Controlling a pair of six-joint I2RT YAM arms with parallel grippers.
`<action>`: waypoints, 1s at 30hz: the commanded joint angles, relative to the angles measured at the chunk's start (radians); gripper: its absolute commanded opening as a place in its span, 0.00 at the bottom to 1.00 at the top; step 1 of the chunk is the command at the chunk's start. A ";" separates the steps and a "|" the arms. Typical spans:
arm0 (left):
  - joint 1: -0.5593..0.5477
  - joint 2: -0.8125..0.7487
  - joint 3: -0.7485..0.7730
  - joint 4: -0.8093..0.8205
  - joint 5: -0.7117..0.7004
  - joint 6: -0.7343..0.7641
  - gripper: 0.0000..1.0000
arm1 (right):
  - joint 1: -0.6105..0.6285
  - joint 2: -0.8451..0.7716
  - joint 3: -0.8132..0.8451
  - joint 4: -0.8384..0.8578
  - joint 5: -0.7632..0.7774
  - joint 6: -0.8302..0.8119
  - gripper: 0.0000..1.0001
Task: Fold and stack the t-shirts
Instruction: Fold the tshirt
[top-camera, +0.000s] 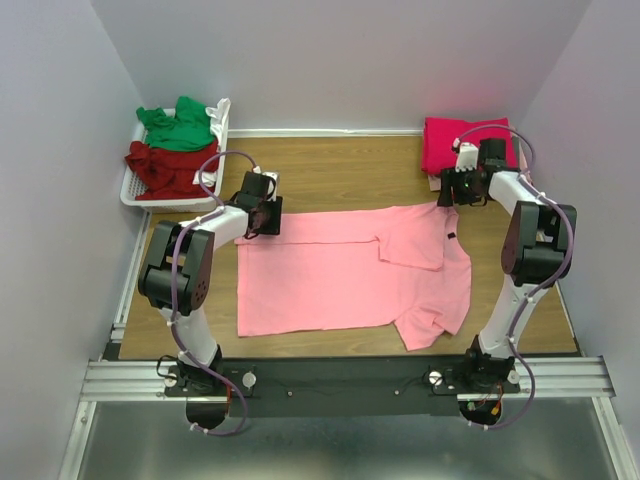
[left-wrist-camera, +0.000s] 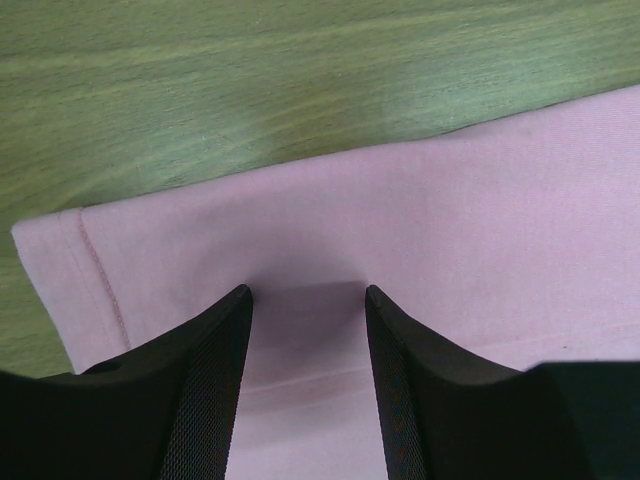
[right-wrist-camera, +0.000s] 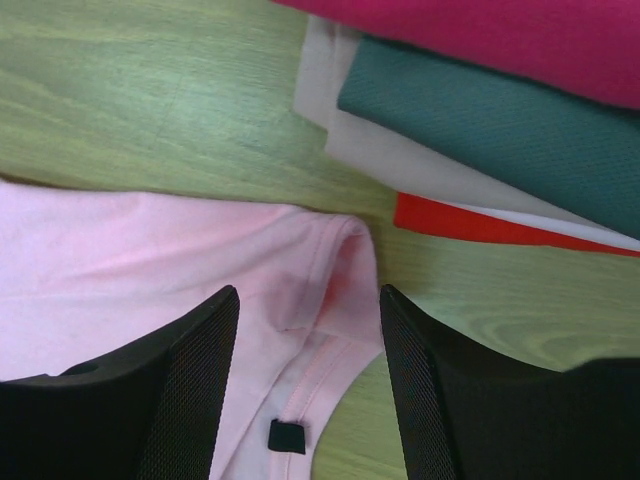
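From above, my wrist hides the tips of my left gripper (top-camera: 262, 215), but the fingers of my right gripper (top-camera: 455, 190) show. The pink t-shirt (top-camera: 350, 270) lies spread on the table (top-camera: 330, 170). A green shirt (top-camera: 180, 125) and a dark red shirt (top-camera: 165, 165) fill the basket (top-camera: 135, 195).

In the left wrist view my fingers are spread on pink cloth near its hemmed corner.

In the right wrist view my fingers are spread over the collar and dark label (right-wrist-camera: 286, 436). The folded stack (right-wrist-camera: 480, 120) beyond is cut off.

Lab booth: bare white walls (top-camera: 350, 60), aluminium rail (top-camera: 350, 377), wooden tabletop (top-camera: 340, 175).
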 joint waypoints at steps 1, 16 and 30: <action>0.012 0.021 0.014 -0.025 -0.017 0.000 0.57 | -0.002 0.021 0.032 -0.001 0.084 0.032 0.66; 0.032 0.022 0.019 -0.023 0.001 0.005 0.57 | -0.004 0.138 0.067 -0.034 0.013 0.053 0.31; 0.093 0.044 0.060 -0.026 0.010 0.000 0.57 | -0.002 0.022 0.155 -0.037 -0.131 0.050 0.00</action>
